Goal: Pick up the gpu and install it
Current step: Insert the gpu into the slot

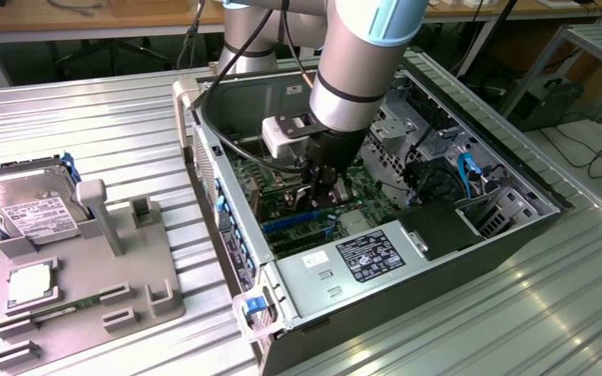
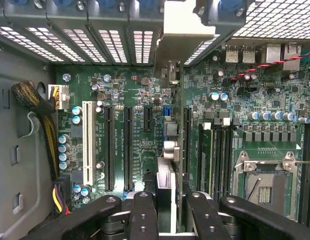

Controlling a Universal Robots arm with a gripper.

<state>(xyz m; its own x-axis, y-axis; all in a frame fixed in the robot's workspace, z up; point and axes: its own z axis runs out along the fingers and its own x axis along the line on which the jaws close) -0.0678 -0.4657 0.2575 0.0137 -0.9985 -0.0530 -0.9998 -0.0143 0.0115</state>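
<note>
I'm reaching off the ribbed metal bench point(image 1: 92, 125) into the computer case point(image 1: 510, 227), my jaws gripping the gpu point(image 2: 167, 170) edge-on above the motherboard point(image 2: 129, 85).

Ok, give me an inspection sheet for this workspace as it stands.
Surface: ribbed metal table carrying an open PC case and a grey fixture tray.
Job's things: gpu edge-on above the motherboard slots.
Clutter: hard drive on the tray.
Grippers: end effector inside the case, shut on the gpu.
Cables: blue cables, braided bundle.
Surroundings: benches behind, floor cables.
</note>
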